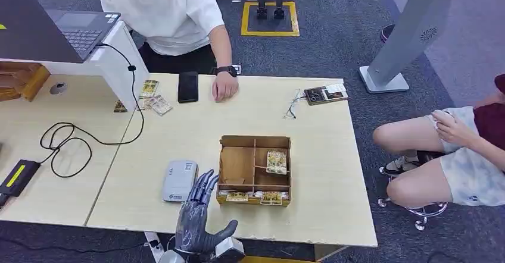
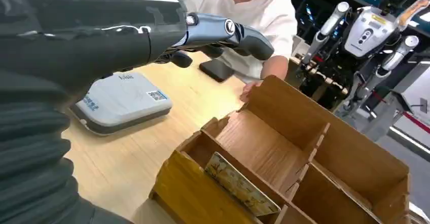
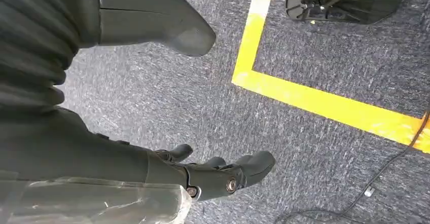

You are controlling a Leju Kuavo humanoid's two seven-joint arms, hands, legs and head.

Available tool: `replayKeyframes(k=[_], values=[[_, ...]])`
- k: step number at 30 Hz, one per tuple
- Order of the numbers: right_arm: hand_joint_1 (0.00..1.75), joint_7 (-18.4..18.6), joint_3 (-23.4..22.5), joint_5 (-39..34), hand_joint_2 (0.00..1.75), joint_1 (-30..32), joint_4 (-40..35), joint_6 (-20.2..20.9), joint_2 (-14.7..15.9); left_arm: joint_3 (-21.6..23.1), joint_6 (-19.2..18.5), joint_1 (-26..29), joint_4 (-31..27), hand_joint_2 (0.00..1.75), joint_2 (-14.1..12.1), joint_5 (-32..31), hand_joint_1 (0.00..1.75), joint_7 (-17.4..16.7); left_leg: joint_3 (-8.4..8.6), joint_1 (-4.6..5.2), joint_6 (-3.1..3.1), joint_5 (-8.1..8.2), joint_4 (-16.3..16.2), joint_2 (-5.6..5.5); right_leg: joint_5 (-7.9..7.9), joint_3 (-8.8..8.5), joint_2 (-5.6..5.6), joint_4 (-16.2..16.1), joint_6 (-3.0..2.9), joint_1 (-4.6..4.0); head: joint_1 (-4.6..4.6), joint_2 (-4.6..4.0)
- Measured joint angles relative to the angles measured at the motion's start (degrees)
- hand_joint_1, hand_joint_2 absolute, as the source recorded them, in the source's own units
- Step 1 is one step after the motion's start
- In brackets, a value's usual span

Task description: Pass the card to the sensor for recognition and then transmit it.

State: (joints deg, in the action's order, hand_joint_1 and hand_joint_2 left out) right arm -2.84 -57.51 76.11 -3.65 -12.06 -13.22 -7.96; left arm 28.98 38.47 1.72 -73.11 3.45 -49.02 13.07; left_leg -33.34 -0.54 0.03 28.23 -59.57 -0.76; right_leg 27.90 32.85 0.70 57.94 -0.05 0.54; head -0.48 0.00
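Left hand (image 1: 199, 212) raised over the near edge of the light wooden table (image 1: 321, 174), fingers (image 1: 203, 187) stretched forward and apart, thumb out to the side, grasping nothing. Hovering between the grey sensor (image 1: 179, 180) and the wooden box (image 1: 255, 169), fingertips reaching over the gap just beside the box's left wall. In the left wrist view, same hand (image 2: 213, 34) extended above the table, sensor (image 2: 120, 102) lying flat beneath it with a small printed label on top, box (image 2: 284, 153) close alongside. Box split into compartments: one card (image 1: 276, 161) standing in the right-hand compartment, more cards (image 1: 237, 197) tucked along the front row, seen from the wrist as a yellow patterned card (image 2: 241, 185) leaning in the nearest slot. Right hand (image 3: 203, 176) hanging beside the body over grey carpet with a yellow line (image 3: 324, 105), fingers extended, holding nothing. Across the table, person in a white shirt (image 1: 167, 13) with one hand (image 1: 224, 87) resting on the tabletop beside a black phone (image 1: 187, 87). Loose cards (image 1: 153, 101) left of the phone, glasses (image 1: 293, 103) and a badge (image 1: 325, 93) near the far right corner. Laptop (image 1: 53, 28) on a raised stand at far left, black cable (image 1: 71, 138) looping over the neighbouring table. Second person seated at right, bare knees (image 1: 411, 156) showing.
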Motion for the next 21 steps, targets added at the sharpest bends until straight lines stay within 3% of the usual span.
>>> replayKeyframes(k=[5, 12, 21], values=[[0.00, 0.04, 0.02, 0.70, 1.75, -0.04, 0.00, 0.04, 0.00, -0.26, 0.00, -1.38, 2.45, 1.75, 1.01, -3.50, 0.00, -1.38, -0.01, 0.00, 0.00, 0.00, 0.00, 0.00, 0.00, 0.00, 0.00, 0.00, 0.00, 0.00, 0.00, 0.00], [0.00, 0.52, 0.02, 0.79, 1.75, -0.06, 0.00, 0.15, 0.00, -2.29, 0.00, -2.45, 4.48, 1.75, 2.89, -7.22, 0.00, -0.40, -0.01, 0.01, 0.00, 0.00, -0.01, 0.00, 0.00, -0.01, 0.00, 0.00, 0.00, 0.00, -0.02, 0.00], [0.00, 0.59, 0.11, 1.73, 1.75, -0.18, 0.00, 0.20, 0.00, -8.72, 0.00, -3.27, 5.27, 1.75, 6.89, -13.04, 0.00, 7.02, 0.00, 0.00, 0.00, 0.00, -0.01, 0.00, 0.00, -0.01, -0.01, 0.00, 0.00, 0.00, -0.02, 0.00]])
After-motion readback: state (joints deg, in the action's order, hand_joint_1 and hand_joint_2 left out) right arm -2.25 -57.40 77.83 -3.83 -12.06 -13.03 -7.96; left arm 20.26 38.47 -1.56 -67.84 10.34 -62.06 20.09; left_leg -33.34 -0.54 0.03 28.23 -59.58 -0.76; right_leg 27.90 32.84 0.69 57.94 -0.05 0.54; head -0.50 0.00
